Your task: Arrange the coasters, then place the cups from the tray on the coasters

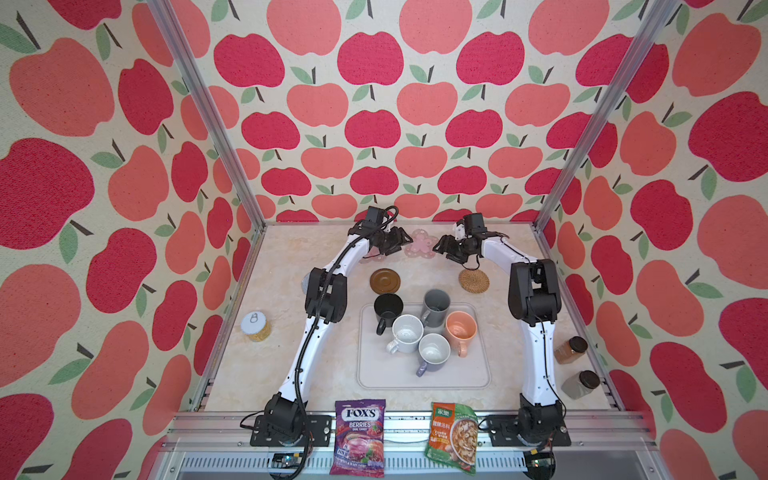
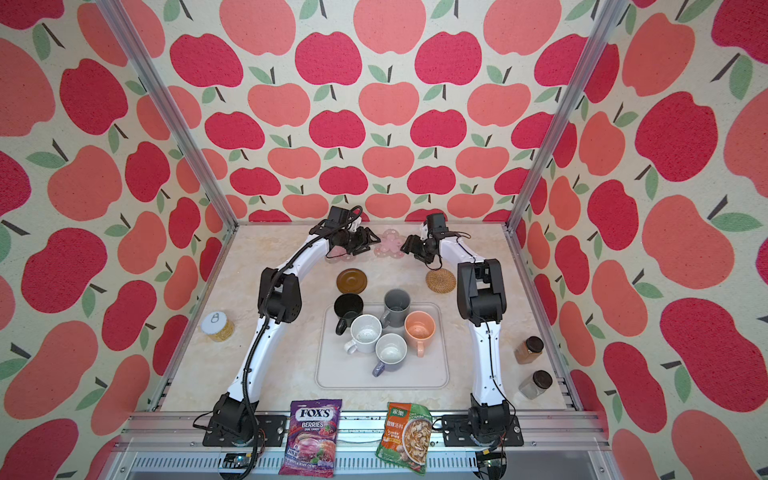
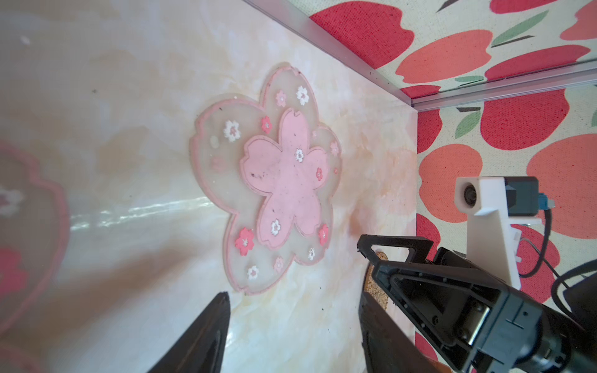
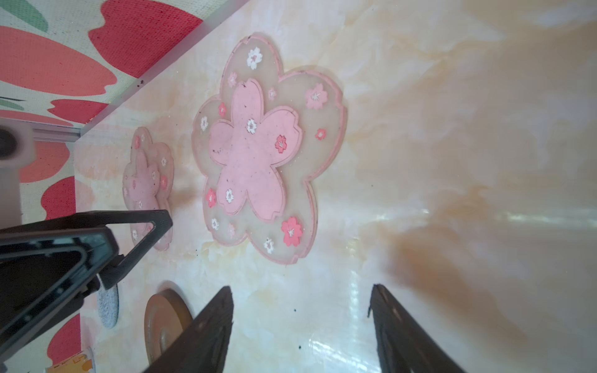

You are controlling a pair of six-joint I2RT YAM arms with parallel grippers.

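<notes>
While both arms reach toward the table's far end, your left gripper (image 1: 395, 243) and right gripper (image 1: 442, 248) flank one pink flower coaster (image 1: 419, 245). Each has its fingers spread with nothing between them (both wrist views make that plain). The second pink flower coaster (image 4: 147, 181) lies flat just beside the left gripper. The brown coaster (image 1: 385, 281) and rattan coaster (image 1: 473, 281) sit between the grippers and the tray (image 1: 469, 376). You'll find the five cups (image 1: 407, 332) huddled on the tray.

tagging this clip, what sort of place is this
Likely a robot test booth, not a home: apple-print walls on a metal frame, with left arm and right arm mounted by the table.
</notes>
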